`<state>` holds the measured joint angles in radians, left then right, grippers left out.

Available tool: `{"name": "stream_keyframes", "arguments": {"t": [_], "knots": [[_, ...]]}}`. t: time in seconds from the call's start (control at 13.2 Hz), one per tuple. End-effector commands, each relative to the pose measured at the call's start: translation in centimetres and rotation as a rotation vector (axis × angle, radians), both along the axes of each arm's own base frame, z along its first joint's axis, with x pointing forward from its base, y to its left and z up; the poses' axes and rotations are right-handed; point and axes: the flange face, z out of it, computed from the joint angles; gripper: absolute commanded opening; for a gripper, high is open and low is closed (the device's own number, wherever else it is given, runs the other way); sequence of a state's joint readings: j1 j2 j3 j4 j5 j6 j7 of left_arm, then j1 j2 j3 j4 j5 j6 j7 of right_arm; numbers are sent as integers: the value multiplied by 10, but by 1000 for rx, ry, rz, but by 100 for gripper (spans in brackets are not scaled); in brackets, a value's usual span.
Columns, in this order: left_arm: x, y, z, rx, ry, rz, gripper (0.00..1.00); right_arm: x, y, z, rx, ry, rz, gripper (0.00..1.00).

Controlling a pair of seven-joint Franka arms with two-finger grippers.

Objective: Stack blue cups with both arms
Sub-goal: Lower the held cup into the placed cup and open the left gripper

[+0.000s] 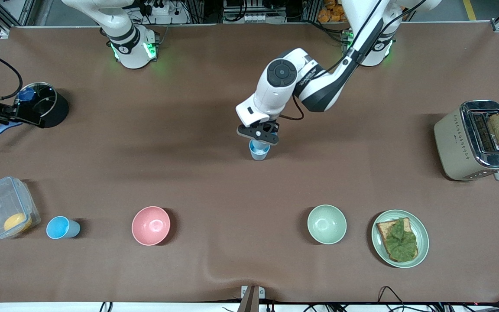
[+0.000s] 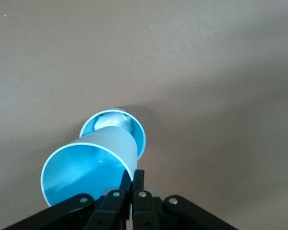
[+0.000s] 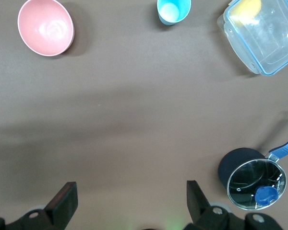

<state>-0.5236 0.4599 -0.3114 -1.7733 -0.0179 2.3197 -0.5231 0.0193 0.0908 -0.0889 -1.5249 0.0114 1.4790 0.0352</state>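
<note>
Left wrist view: our left gripper (image 2: 129, 191) pinches one blue plastic tumbler (image 2: 89, 167) over its grey-blue twin (image 2: 116, 129), unstacked; right gripper (image 3: 129, 203) waits, jaws spread.

Taking the pink bowl (image 1: 150, 225) as the mark: a green bowl (image 1: 326, 224) stands beside it toward the left arm's end of the bench (image 1: 215, 268), then a green plate (image 1: 400, 238) of bread with greens. A toaster (image 1: 477, 141) holding a slice stands farther from the front camera. Toward the right arm's end lies a clear lidded box (image 1: 7, 208); a black pot (image 1: 46, 105) stands farther off.
</note>
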Motion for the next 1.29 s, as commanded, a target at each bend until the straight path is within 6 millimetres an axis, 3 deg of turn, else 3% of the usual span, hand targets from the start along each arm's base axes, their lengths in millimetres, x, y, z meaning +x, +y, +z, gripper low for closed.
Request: {"name": "stream_keyframes", "arguments": {"t": [0.0, 0.38, 0.61, 0.99, 1.22], "knots": [[11, 0, 2, 12, -30, 17, 0, 0, -3, -1, -18, 7, -14, 100], [12, 0, 1, 10, -33, 26, 0, 0, -3, -1, -18, 7, -16, 100], [16, 2, 1, 2, -54, 33, 7, -1, -3, -1, -18, 9, -14, 100], [7, -7, 5, 15, -79, 23, 12, -1, -4, 0, -18, 7, -16, 100], [10, -2, 16, 9, -93, 27, 30, -1, -4, -1, -18, 9, -16, 100]]}}
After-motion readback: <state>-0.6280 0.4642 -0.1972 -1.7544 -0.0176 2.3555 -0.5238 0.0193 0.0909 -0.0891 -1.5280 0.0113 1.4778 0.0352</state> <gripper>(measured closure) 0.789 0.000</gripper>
